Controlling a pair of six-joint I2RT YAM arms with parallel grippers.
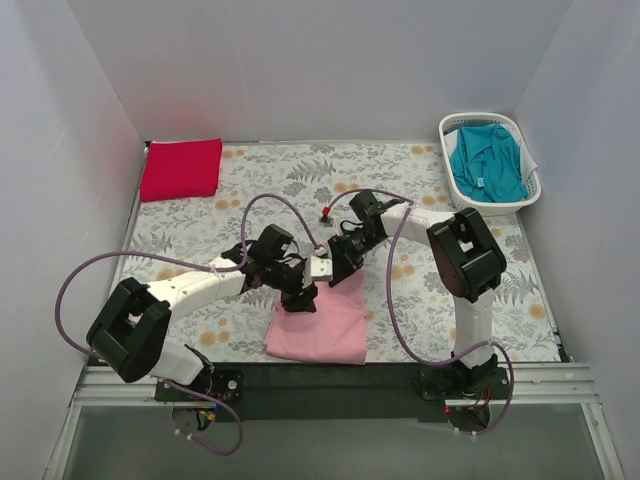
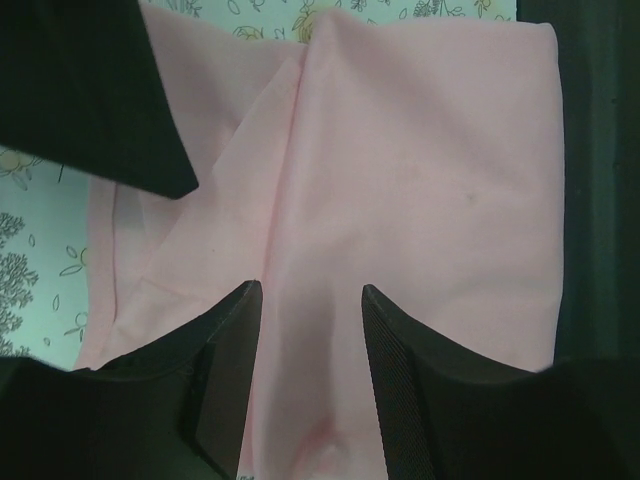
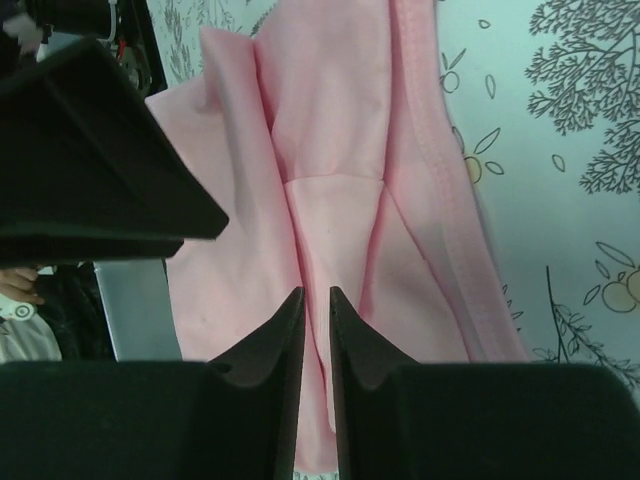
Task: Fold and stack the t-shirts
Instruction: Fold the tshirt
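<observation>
The light pink t-shirt lies partly folded on the floral cloth near the front edge. My left gripper is at its upper left edge; in the left wrist view the jaws stand apart with a ridge of pink fabric between them. My right gripper is at the shirt's top edge; in the right wrist view the jaws are nearly closed on a fold of the pink shirt. The bright red t-shirt lies folded at the back left. The teal t-shirt lies crumpled in the basket.
The white slatted laundry basket stands at the back right corner. The grey-and-orange floral cloth covers the table. A small red-topped cable plug sits on my right gripper. White walls enclose three sides.
</observation>
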